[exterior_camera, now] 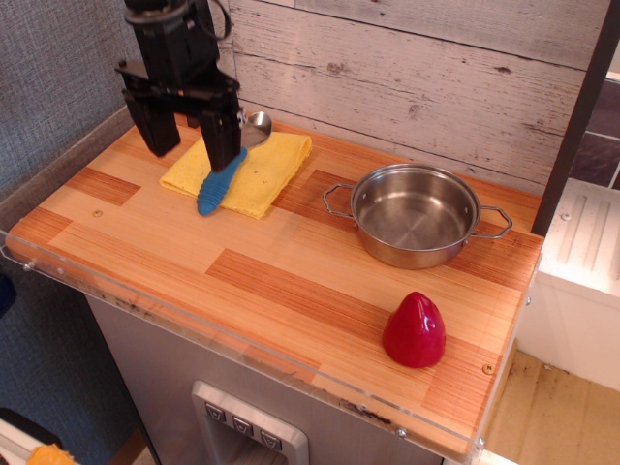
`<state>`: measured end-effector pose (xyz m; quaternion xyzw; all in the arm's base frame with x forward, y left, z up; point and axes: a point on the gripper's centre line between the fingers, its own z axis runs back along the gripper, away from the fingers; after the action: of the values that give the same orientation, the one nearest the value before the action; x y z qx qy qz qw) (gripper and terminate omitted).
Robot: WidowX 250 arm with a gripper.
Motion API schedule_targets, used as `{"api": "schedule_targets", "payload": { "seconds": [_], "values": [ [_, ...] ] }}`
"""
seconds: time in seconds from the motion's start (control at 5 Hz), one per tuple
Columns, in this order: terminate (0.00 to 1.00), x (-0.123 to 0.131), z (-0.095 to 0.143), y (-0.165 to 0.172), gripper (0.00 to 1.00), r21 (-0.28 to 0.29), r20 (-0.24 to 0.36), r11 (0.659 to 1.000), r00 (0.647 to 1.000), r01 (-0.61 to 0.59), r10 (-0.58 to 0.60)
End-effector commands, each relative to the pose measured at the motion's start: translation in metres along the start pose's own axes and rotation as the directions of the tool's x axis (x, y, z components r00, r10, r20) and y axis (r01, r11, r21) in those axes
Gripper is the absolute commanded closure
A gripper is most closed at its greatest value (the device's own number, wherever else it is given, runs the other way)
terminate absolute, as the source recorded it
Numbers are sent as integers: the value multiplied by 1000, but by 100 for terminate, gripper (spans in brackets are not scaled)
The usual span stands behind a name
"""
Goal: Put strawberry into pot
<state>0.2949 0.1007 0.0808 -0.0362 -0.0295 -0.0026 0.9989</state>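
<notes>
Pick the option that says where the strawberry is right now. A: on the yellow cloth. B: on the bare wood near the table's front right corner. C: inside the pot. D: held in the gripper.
B: the strawberry stands on the bare wood of the table, apart from the empty pot, while the open gripper hangs far off over the yellow cloth.
</notes>
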Motion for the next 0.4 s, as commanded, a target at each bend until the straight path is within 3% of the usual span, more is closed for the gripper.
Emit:
{"api": "schedule_targets", "payload": {
  "seconds": [0.0, 0.2],
  "values": [
    [0, -11, -2, -69, 0, -31, 9, 969, 970, 245, -244],
    [0, -22, -12, -109, 0, -29, 3, 919, 919, 394, -394]
  ]
}}
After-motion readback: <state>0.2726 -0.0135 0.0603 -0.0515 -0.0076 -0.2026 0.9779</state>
